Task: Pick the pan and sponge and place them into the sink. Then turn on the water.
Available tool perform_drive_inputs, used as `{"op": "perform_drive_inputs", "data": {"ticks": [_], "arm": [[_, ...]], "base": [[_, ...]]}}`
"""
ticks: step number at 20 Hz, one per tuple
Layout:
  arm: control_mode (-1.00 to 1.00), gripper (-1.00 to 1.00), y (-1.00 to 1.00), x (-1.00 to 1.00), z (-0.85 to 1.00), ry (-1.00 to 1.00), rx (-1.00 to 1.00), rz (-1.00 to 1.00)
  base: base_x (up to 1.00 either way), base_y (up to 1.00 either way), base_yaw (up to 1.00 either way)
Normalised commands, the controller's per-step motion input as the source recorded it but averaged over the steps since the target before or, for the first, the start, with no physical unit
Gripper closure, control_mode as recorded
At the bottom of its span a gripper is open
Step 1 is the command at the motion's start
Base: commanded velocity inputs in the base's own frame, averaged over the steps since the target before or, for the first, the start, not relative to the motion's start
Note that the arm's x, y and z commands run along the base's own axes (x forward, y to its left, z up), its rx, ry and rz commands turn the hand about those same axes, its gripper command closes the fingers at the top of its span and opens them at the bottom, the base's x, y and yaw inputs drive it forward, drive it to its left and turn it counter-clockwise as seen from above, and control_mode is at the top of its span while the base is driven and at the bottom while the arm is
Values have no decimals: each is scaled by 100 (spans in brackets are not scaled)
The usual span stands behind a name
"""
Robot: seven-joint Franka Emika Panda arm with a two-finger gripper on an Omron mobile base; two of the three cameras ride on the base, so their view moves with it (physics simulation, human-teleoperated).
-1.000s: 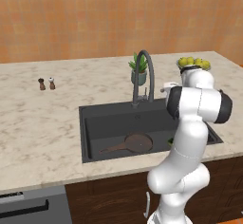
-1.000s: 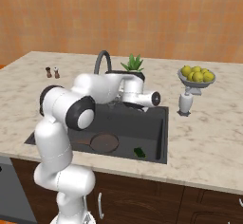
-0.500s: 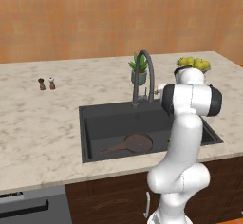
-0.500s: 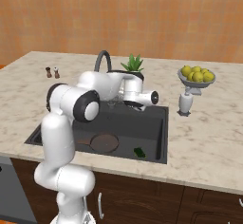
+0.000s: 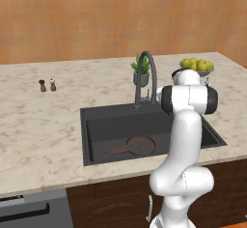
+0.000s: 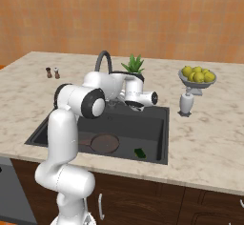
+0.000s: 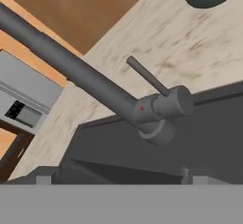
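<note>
Pan (image 5: 137, 146) and sponge (image 6: 140, 153) in sink (image 5: 91, 140), end effector (image 7: 118, 180) open near faucet (image 7: 156, 107)

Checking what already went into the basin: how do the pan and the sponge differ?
The pan is round, dark brown and long-handled; the sponge is a small green block. The pan lies mid-basin; the sponge sits near the front right corner. Both rest apart on the floor of the sink.

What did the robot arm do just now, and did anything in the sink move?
The white arm swung its elbow upright and pushed the open gripper a little closer to the dark grey arched faucet, holding nothing. The brown skillet and green sponge stayed in the black sink.
</note>
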Motion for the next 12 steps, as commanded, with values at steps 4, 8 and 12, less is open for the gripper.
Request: {"op": "perform_drive_inputs", "data": {"ticks": [4,8,12], "arm": [[-100,-100,2,38,-24,0,2,2],[-100,-100,8,40,-16,0,2,3],[-100,-100,0,40,-9,0,3,1]], "base": [[0,0,0],[0,0,0],[0,0,0]]}}
